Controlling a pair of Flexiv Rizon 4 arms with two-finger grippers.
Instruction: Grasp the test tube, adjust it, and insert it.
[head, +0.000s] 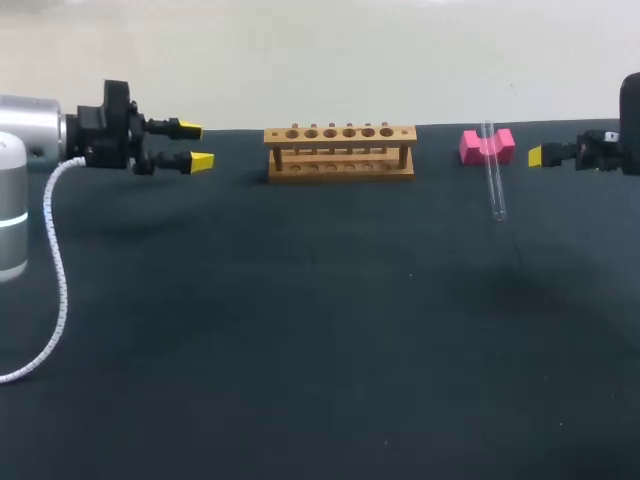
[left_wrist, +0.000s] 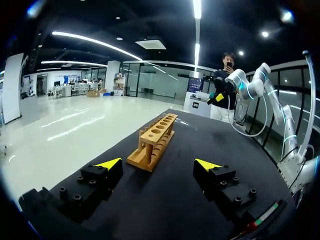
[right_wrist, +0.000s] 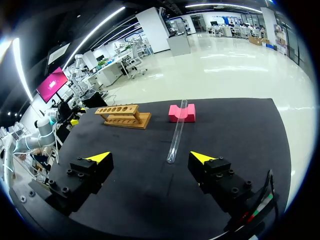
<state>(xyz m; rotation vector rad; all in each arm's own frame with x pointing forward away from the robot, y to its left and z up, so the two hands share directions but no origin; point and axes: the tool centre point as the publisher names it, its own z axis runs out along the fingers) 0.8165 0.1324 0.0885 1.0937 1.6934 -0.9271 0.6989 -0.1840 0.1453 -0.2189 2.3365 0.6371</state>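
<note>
Test tube (head: 493, 172) is lying at 2 o'clock on the counter (head: 300, 350), its top propped on the pink block (head: 470, 148). Left end effector (left_wrist: 158, 165) and right end effector (right_wrist: 150, 159) are hanging spread, empty. Glass is likely light, slick and fragile, so pinching gently mid-length looks safest.

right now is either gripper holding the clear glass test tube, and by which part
Nothing is held. The left gripper and right gripper are open and empty; the clear glass test tube leans untouched on the pink notched block.
</note>
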